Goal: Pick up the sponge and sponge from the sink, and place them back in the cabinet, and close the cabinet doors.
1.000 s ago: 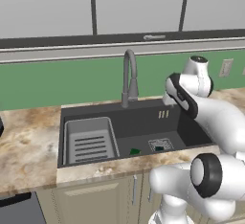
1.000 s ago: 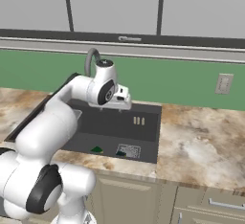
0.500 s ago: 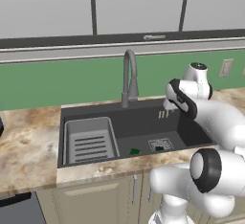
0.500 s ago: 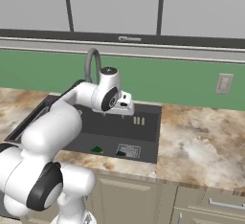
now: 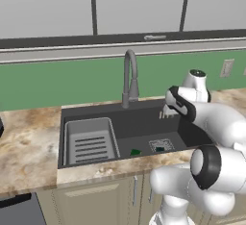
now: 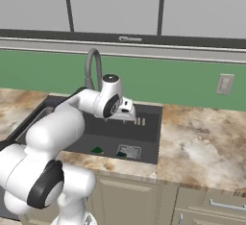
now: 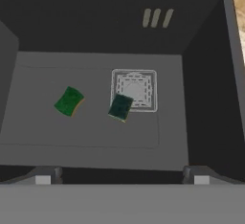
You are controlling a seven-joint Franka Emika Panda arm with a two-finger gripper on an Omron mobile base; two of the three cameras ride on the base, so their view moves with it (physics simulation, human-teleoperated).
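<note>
My fingers (image 7: 122,177) open wide, empty, above dark grey sink (image 7: 206,74). Two small green-yellow sponges on floor: one (image 7: 70,101) left, other (image 7: 120,107) touching square drain (image 7: 139,88).

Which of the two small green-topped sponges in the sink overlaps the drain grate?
The darker green sponge, its corner lying over the square drain grate; the brighter green sponge sits apart on bare basin floor.

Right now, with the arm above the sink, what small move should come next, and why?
Probably lower the open gripper toward the darker sponge lying on the edge of the drain. Both sponges are on the sink floor, this one nearer centre of the hand view; the jaws hold nothing.
</note>
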